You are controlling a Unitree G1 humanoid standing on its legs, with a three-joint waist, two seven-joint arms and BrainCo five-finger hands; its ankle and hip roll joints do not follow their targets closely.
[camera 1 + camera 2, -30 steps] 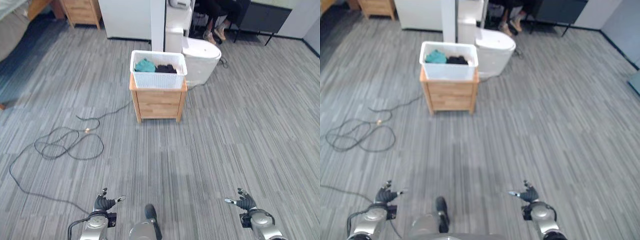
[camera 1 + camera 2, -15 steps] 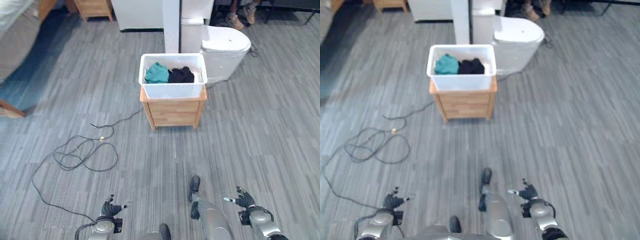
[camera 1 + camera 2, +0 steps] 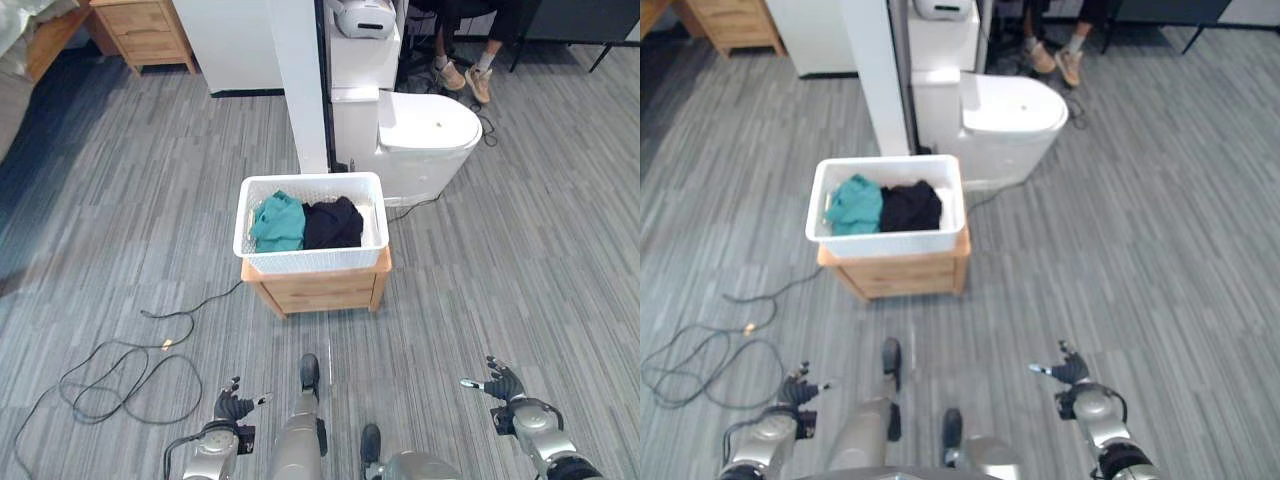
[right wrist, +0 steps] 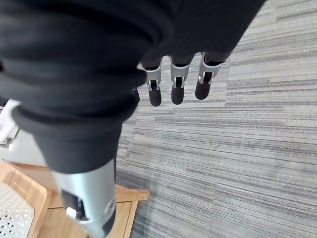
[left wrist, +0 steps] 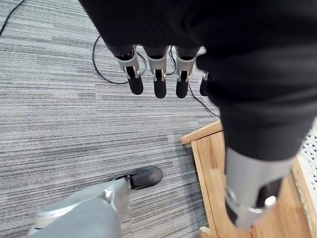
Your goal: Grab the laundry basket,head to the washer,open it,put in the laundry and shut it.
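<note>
1. Closer now than half a second ago, the white laundry basket (image 3: 311, 222) sits on a low wooden cabinet (image 3: 318, 285), long axis running left to right, holding a teal garment (image 3: 278, 222) beside a black one (image 3: 333, 222).
2. Left hand (image 3: 232, 407) hangs low with fingers straight and spread, empty, well short of the basket.
3. Right hand (image 3: 505, 383) likewise, fingers straight and apart.
4. Behind the perforated plastic basket stand a white pillar (image 3: 300, 80) and a smooth white toilet (image 3: 425, 135); grey striped floor (image 3: 520, 250) around.
</note>
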